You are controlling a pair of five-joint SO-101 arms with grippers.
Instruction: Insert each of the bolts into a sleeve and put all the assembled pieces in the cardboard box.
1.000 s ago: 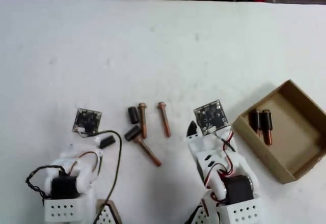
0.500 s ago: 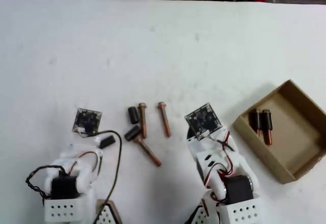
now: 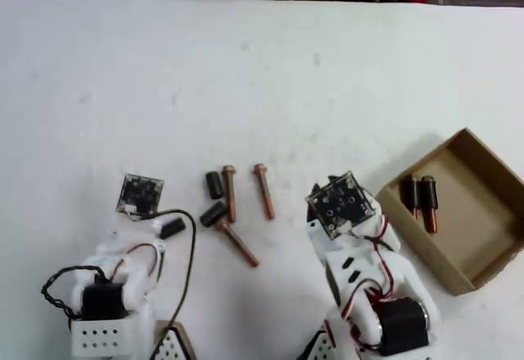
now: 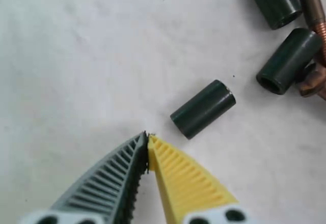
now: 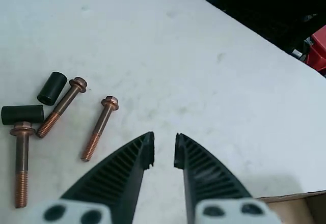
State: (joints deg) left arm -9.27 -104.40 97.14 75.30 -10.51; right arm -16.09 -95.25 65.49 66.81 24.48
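Copper bolts (image 5: 98,129) lie loose on the table, apart from the cardboard box (image 3: 417,249). My right gripper (image 5: 164,150) sits between them and the box, tips slightly spread. My left gripper (image 4: 147,135) is pressed together, with a black sleeve (image 4: 202,109) just beside its tips. Two assembled pieces (image 3: 419,199), I think, lie inside the box.

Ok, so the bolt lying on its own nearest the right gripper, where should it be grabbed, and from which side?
Probably mid-shank on the lone bolt, coming from above with the right gripper closing across it. It lies flat, with bare table along both long sides.
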